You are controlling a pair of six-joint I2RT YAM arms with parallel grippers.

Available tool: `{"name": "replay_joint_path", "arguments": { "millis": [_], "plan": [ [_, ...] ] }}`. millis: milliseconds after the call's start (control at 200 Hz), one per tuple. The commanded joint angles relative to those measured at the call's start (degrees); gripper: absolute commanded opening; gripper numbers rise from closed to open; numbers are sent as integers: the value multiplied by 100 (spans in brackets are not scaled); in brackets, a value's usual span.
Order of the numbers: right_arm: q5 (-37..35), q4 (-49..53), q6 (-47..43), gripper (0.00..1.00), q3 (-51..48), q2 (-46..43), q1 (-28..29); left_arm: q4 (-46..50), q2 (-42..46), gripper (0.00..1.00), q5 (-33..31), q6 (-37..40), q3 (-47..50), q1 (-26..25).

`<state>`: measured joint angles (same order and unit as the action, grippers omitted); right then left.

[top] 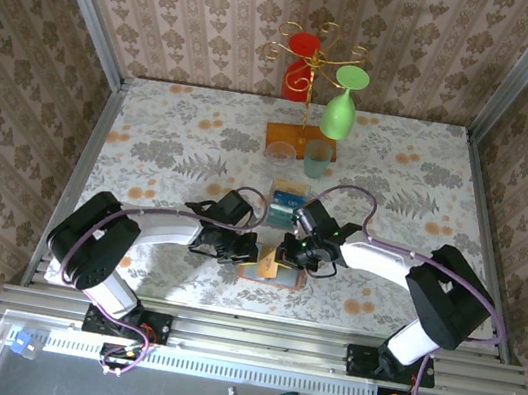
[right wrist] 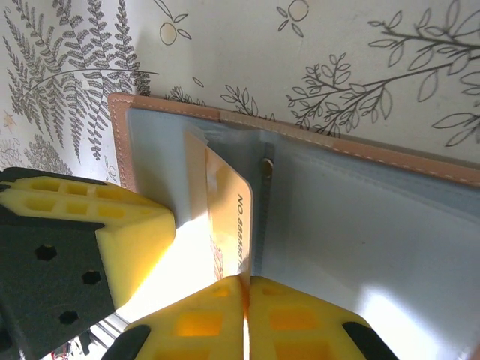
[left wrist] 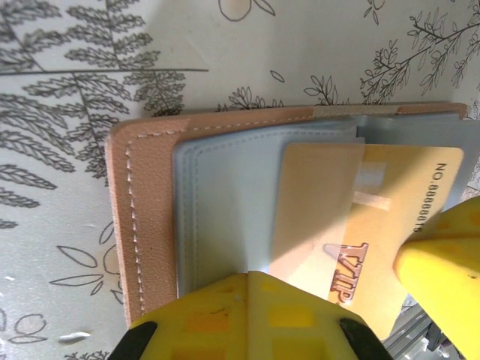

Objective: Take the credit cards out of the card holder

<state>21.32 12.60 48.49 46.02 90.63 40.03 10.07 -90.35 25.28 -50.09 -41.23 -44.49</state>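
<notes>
Right gripper [right wrist: 246, 289] pinches the gold credit card [right wrist: 229, 217], hiding its near end. Left gripper [left wrist: 247, 285], pressed shut, rests on the open card holder [left wrist: 150, 217]; the card's length runs across the holder's.

Beige-pink damask-patterned wallpaper walls [top: 205, 5] close in three sides. Silver aluminium corner posts [top: 87, 4] at back corners. White tabletop cloth, grey fern and orange fruit print [top: 173, 137]. Silver aluminium rail [top: 261, 339] along near edge. Light bright, even.
</notes>
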Motion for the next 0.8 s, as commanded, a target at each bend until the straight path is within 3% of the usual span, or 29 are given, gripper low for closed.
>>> {"name": "replay_joint_path", "arguments": {
  "millis": [0,795],
  "plan": [
    [-304,473,-180,8,-76,-218,-66,278,82,0,-137,66,159,65],
    [-501,1286,-580,0,486,-624,-106,377,249,1,-172,87,82,107]
  ]
}}
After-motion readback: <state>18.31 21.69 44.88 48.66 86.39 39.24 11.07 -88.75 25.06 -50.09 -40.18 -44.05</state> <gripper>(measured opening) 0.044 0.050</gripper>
